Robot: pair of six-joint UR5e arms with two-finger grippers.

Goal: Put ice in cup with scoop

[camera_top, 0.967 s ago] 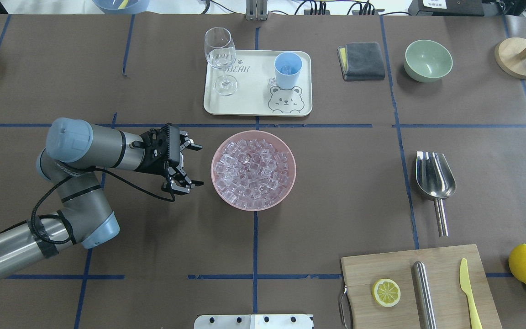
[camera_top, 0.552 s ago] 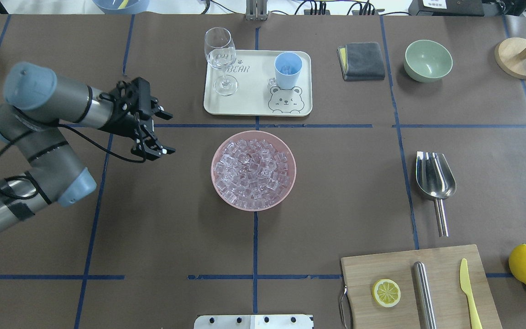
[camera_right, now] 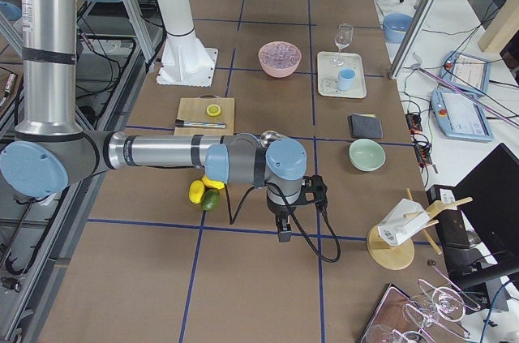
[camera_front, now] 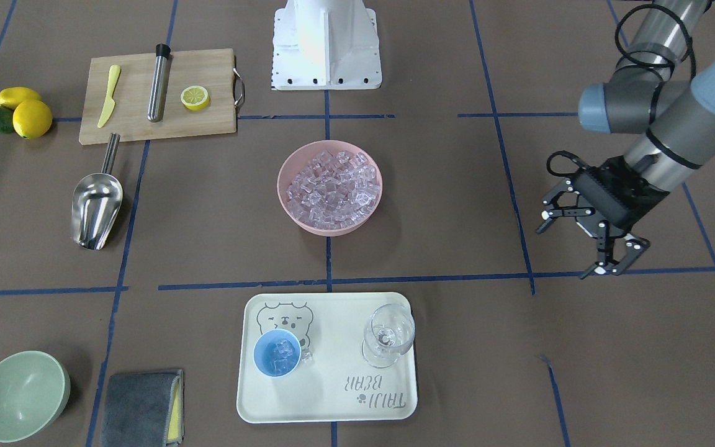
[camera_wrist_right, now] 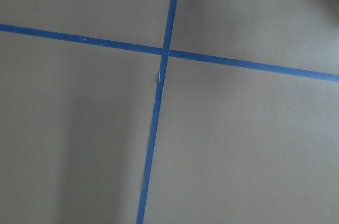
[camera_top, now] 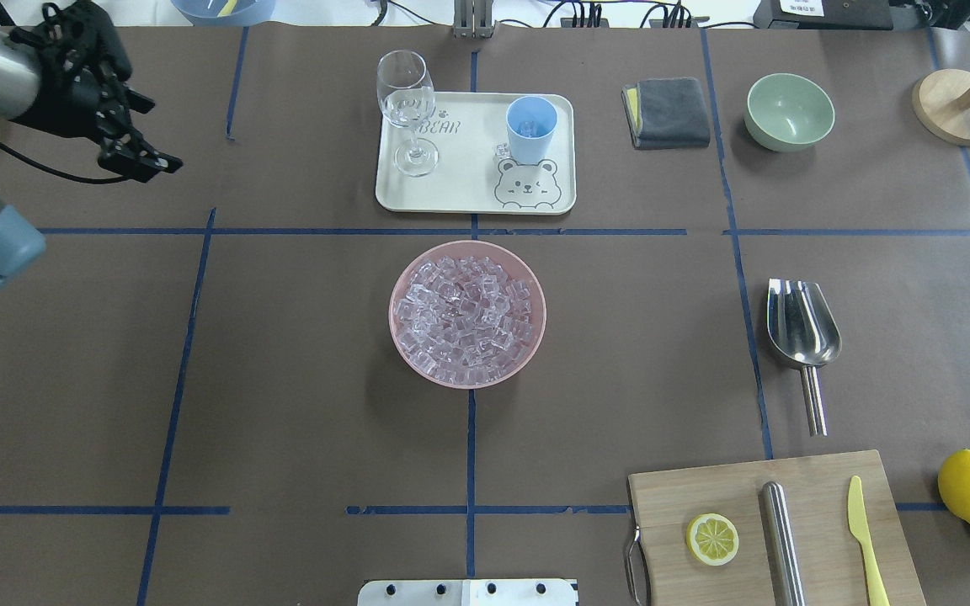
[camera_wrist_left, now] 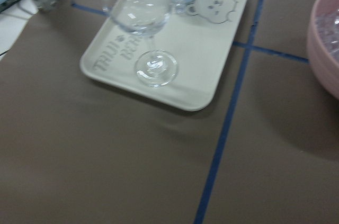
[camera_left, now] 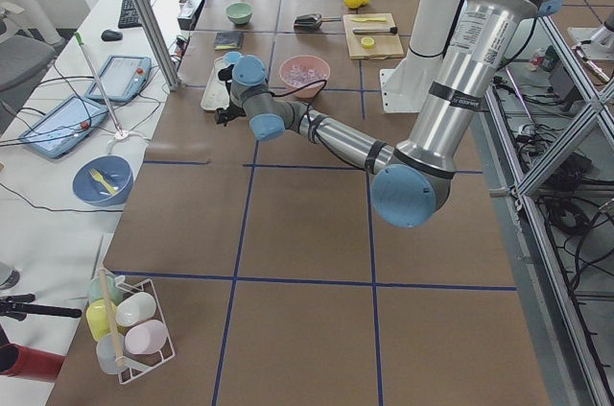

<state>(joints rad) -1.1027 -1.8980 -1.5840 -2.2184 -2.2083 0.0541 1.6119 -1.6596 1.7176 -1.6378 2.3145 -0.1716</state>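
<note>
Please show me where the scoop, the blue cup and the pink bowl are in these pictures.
scoop (camera_top: 802, 324): overhead exterior view, middle of its steel blade.
cup (camera_top: 530, 150): overhead exterior view, its outer blue wall.
pink bowl (camera_top: 395, 311): overhead exterior view, its left rim.

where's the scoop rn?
Overhead view, right half: the scoop lies on the table, right of the pink bowl, with its handle pointing toward the cutting board.
</note>
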